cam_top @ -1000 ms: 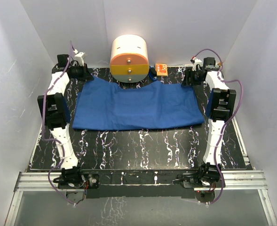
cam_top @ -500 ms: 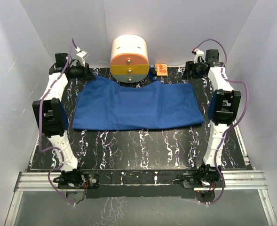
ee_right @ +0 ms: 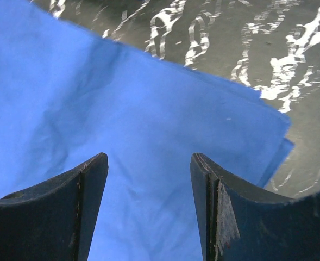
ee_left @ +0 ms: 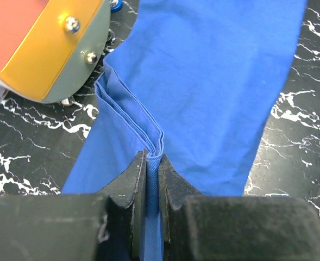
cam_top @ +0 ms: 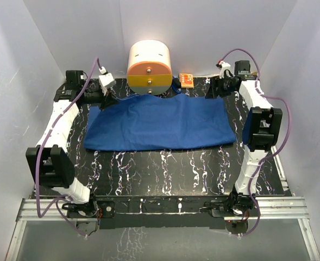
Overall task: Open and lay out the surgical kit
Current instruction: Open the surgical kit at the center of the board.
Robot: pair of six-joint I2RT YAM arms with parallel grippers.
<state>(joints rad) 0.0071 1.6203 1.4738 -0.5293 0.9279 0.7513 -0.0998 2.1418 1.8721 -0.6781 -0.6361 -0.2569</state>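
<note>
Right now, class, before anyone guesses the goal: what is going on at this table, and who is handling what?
Two robot arms work on a blue cloth wrap spread across the black marbled table. The left gripper is shut on a folded edge of the cloth at its far left corner, beside the round cream-and-orange container. The right gripper is open over the cloth's far right corner, gripping nothing. No instruments show yet.

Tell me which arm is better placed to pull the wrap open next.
Likely left: the left gripper is shut on a folded edge of the blue wrap; the right gripper hangs open above it.
</note>
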